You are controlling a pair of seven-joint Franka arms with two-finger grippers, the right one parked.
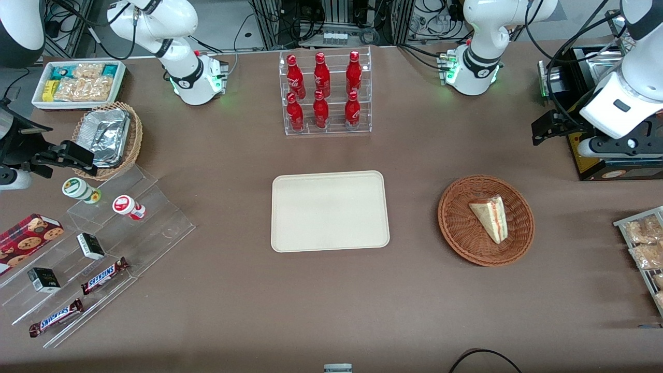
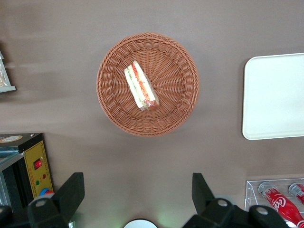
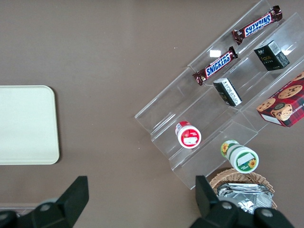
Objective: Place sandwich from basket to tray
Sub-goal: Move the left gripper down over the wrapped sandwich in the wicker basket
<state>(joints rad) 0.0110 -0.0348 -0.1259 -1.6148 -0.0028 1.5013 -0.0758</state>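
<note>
Nearest the front cam, toward the parked arm's end: two Snickers bars on a clear stepped stand, w/ small dark boxes and a cookie box a bit farther back. Toward the working arm's end, bagged snacks on a rack at the table edge.

Mid table: cream tray, nothing on it, lying flat. Beside it toward the working arm's end, well apart, the reddish-brown basket. Sandwich lies inside it, roughly centred, on its side, filling edge showing red/orange/green in the wrist view.

Gripper hangs up in the air farther from the front cam than the basket and off toward the working arm's end, not over the basket, no contact w/ sandwich. In the wrist view the two black fingers stand wide apart w/ bare table between them, holding nothing; sandwich and basket sit clear of the fingertips, not between them.

Farther back: clear rack of red bottles, tan wicker basket w/ foil containers, white box of snack packets
</note>
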